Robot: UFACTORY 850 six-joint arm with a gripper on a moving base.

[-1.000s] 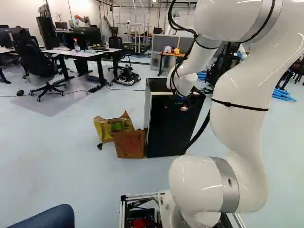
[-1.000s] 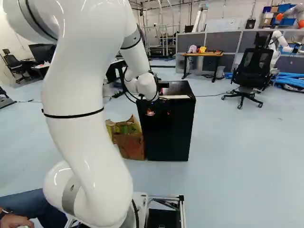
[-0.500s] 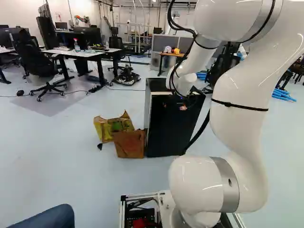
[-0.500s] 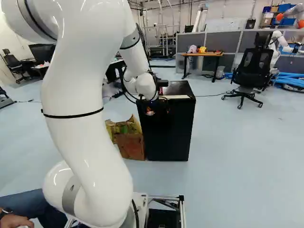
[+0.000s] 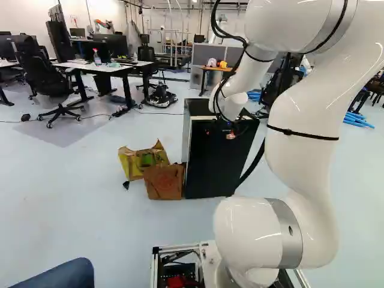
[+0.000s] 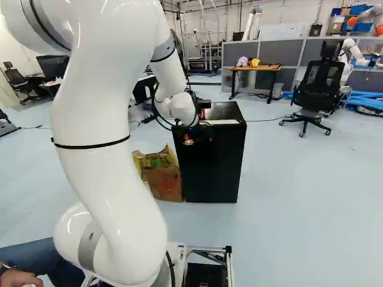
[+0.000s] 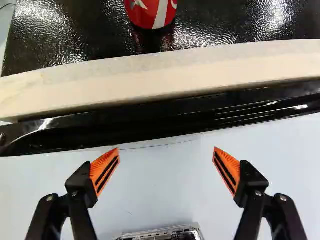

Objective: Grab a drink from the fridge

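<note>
In the right base view my gripper is at the front upper part of the black fridge, small and partly hidden by the wrist. The fridge door looks closed. In the wrist view my gripper stands open, nothing between its orange pads. Ahead of the fingers run the door's glossy black upper edge and a pale strip along the fridge top. Beyond them a red can stands on the dark textured top, its upper part cut off.
Beside the fridge, two crumpled bags or boxes, one yellow and one brown, rest on the floor. Farther back are desks and an office chair. Another robot stands at the far right of the right base view.
My wrist and gripper have shifted slightly to the left in both base views. In the right base view, a bit of red now shows beside the wrist above the fridge top. The base has not moved.
</note>
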